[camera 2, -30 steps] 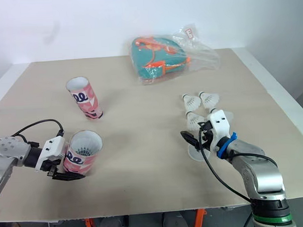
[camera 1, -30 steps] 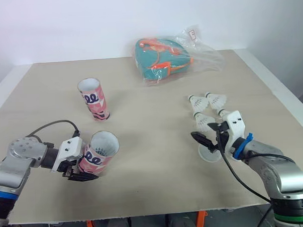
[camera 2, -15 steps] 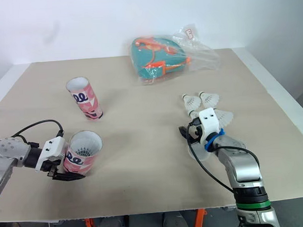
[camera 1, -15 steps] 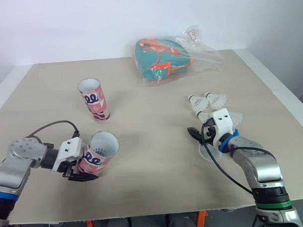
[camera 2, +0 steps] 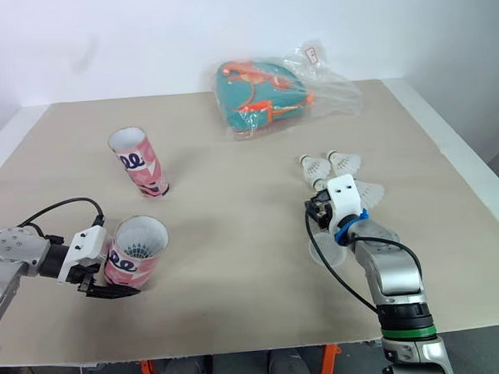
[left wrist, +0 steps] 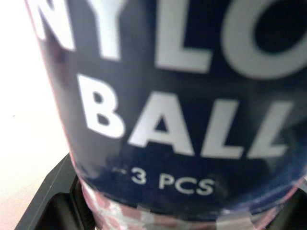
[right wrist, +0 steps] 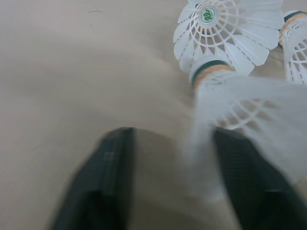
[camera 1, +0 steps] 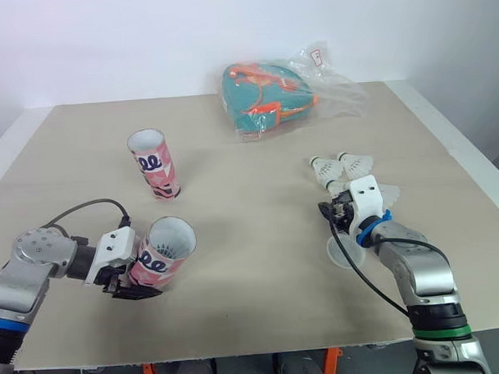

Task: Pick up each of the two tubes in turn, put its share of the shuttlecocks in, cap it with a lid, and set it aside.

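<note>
My left gripper (camera 1: 131,283) is shut on a pink tube (camera 1: 163,251), tilted at the near left with its mouth up and a shuttlecock inside (camera 2: 139,240). Its dark label (left wrist: 182,96) sits right against the left wrist camera. A second pink tube (camera 1: 154,161) stands upright farther back. My right gripper (camera 1: 331,210) is low at the shuttlecocks (camera 1: 323,168), (camera 1: 357,161), fingers apart. One blurred white skirt (right wrist: 230,110) lies against a finger (right wrist: 244,172). A translucent lid (camera 1: 346,251) lies under that wrist.
A teal bag with orange straps in clear plastic (camera 1: 267,96) lies at the back middle of the tan table (camera 1: 250,211). The table's right edge (camera 1: 466,159) runs close to the shuttlecocks.
My right gripper has moved forward and turned toward the shuttlecocks, and its fingers stand narrower than before. The left gripper and its tube have not moved.
</note>
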